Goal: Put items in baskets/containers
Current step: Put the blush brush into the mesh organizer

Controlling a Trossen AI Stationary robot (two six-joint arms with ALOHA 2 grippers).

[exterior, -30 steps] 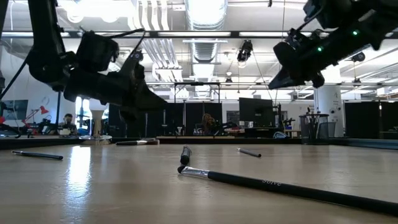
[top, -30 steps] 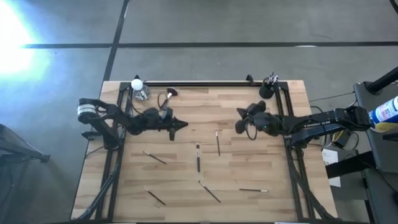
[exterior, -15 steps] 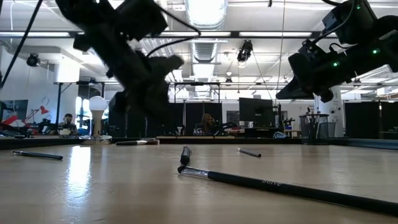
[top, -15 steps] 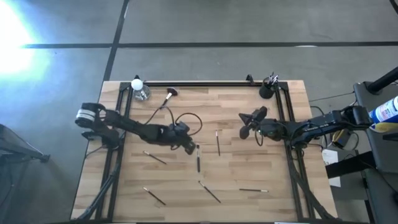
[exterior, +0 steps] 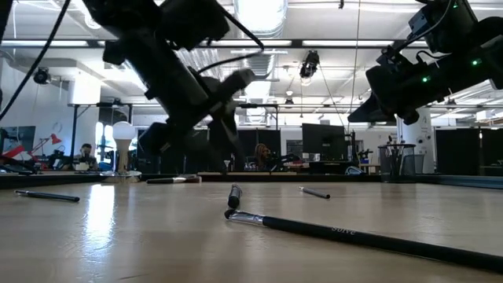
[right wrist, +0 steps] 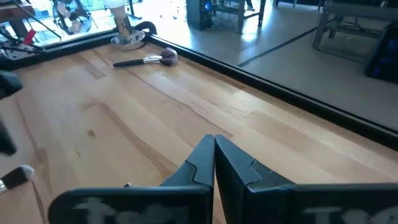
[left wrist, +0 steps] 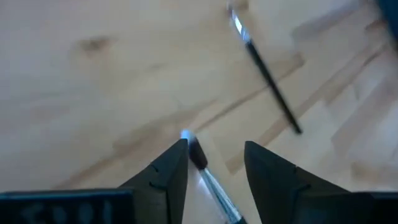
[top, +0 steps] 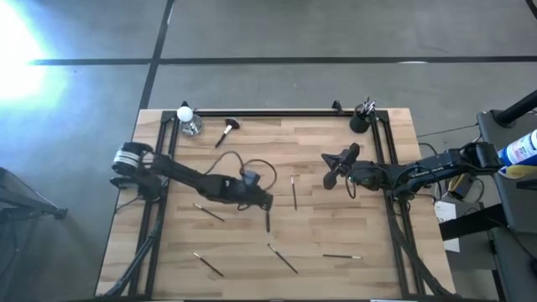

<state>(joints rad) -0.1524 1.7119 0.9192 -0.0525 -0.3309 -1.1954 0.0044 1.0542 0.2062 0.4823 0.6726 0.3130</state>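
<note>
Wooden bench (top: pixel 319 226) seen from above, w/ two dark robot arms reaching in from either side. Left gripper (top: pixel 263 200) is stretched out over the bench's middle, low above a thin dark brush (top: pixel 268 216) w/ a pale tip. In the left wrist view its jaws are part open and empty, and that brush (left wrist: pixel 208 176) lies on the wood in the gap between them; its pale tip sits just beside the inner edge of one finger (left wrist: pixel 168 168), handle running back toward the wrist, not gripped. A second thin brush (left wrist: pixel 266 74) lies farther off on the bench, apart from the jaws. Right gripper (top: pixel 328 170) hangs over the right part of the bench; right wrist view shows its jaws pressed together, holding nothing. Small black cup (top: pixel 360 122) stands at the far right corner of the bench w/ a few brushes already upright in it, well apart from both grippers. Larger brush w/ fluffy head (top: pixel 226 130) lies near the far edge toward the left, beside a white bulb-shaped object (top: pixel 186 117). Other thin brushes are scattered on the near half, e.g. one near the front edge (top: pixel 282 258).
</note>
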